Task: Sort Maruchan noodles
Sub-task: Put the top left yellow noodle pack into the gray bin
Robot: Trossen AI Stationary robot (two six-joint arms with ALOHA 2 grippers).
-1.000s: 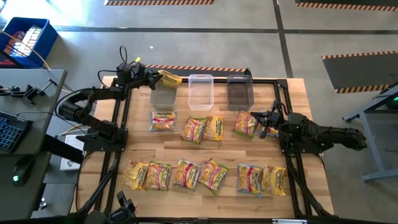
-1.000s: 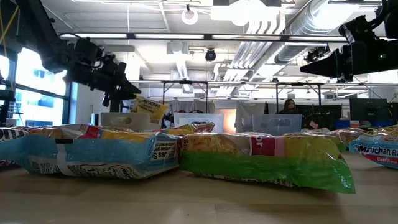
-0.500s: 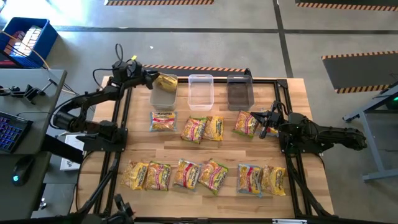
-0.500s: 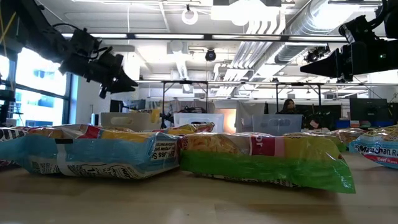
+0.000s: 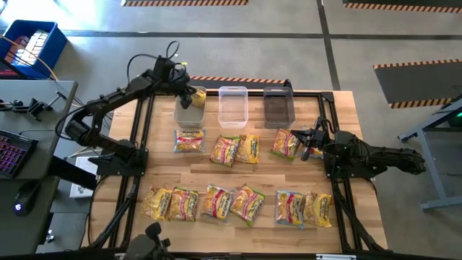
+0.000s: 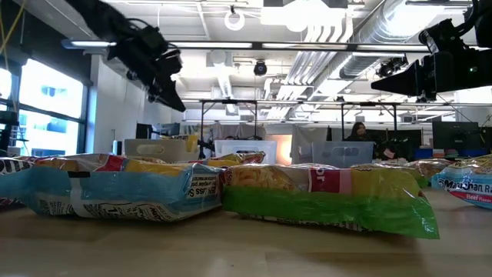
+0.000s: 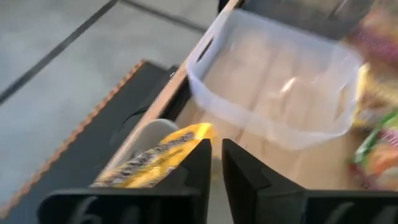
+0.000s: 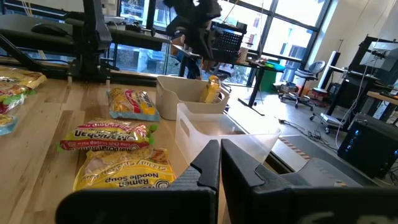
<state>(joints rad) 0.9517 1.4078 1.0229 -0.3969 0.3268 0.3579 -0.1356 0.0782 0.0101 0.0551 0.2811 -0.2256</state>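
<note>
1. High view: your left claw hangs over the leftmost bin, a yellow packet leaning inside (right claw waits beside the table's right-hand packets).
2. Left wrist view: fingers nearly closed, gripping nothing.
3. Right wrist view: fingers close together, empty.

The desk is pale wood with visible plank seams and a smooth, faintly satin face, edged by a dark matt metal frame. The Maruchan noodles are packed in crinkly plastic film, glossy enough to catch the light along their creases. Of the three bins, the middle bin is clear smooth plastic, the left bin opaque grey-beige plastic, and the right bin smoky dark plastic. The fingers of the right hand look like matt black hard plastic. The floor is smooth grey concrete with a dull finish.
</note>
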